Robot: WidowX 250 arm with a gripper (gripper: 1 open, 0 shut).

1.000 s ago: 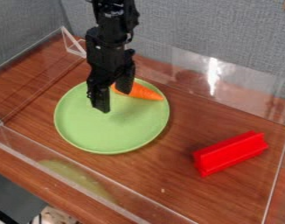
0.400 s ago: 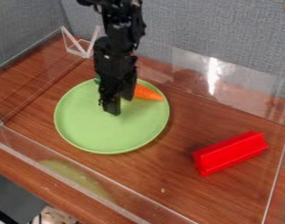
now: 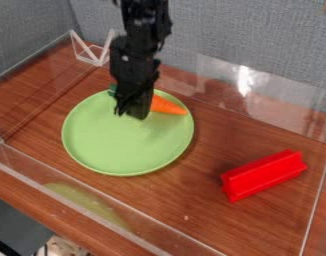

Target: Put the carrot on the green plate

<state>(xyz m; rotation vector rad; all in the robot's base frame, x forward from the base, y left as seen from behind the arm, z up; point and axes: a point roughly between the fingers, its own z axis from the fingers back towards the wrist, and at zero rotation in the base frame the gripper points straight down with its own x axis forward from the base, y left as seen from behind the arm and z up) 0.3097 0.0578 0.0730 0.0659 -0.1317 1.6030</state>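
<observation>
The carrot [image 3: 169, 105] lies on the far right part of the green plate [image 3: 119, 145], orange and pointing right; its leafy end shows just left of my gripper. My gripper [image 3: 128, 108] hangs just over the plate's far side, right beside the carrot's left end. Its dark fingers are together, and I see nothing held between them.
A red rectangular block [image 3: 263, 174] lies on the wooden table to the right of the plate. Clear plastic walls [image 3: 246, 85] ring the work area, with a low one along the front. A small white frame [image 3: 83, 45] stands at the back left.
The gripper has lifted a little and shifted right and back from the plate's middle, and its fingers have closed. The carrot has stayed in place on the plate.
</observation>
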